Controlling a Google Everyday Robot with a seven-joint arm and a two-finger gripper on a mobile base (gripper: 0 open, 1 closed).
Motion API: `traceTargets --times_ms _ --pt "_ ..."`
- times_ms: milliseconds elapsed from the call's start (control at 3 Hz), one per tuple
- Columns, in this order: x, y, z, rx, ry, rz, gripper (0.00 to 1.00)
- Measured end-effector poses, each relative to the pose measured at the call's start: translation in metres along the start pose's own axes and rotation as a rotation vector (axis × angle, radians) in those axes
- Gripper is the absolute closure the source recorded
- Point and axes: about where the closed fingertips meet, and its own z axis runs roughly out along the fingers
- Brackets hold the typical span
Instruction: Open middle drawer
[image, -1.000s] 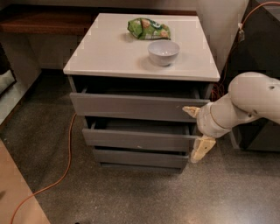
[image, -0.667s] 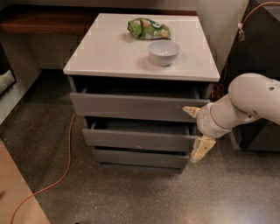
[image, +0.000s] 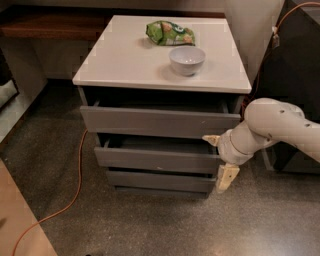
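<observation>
Your handleless matte-grey middle drawer (image: 157, 159) stands partly pulled out, just left of the wide-spread end effector (image: 219, 159).

The gripper (image: 218, 159) sits low on the right, its two pale fingers (image: 226, 178) spread wide apart, one above the other. The upper finger points left and the lower one hangs down, tilted slightly. Just behind the fingers, to their right, is the rounded white wrist (image: 236, 148). From there the thick white arm (image: 280, 125) rises up and away to the right, bends, and slopes down to the frame's right edge
</observation>
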Motion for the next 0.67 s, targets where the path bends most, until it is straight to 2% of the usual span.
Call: traceTargets --times_ms 333,667 --pt "0.019 -0.010 0.044 -0.034 -0.033 -0.032 0.00" --pt "0.031 -0.021 0.089 -0.040 -0.060 -0.092 0.00"
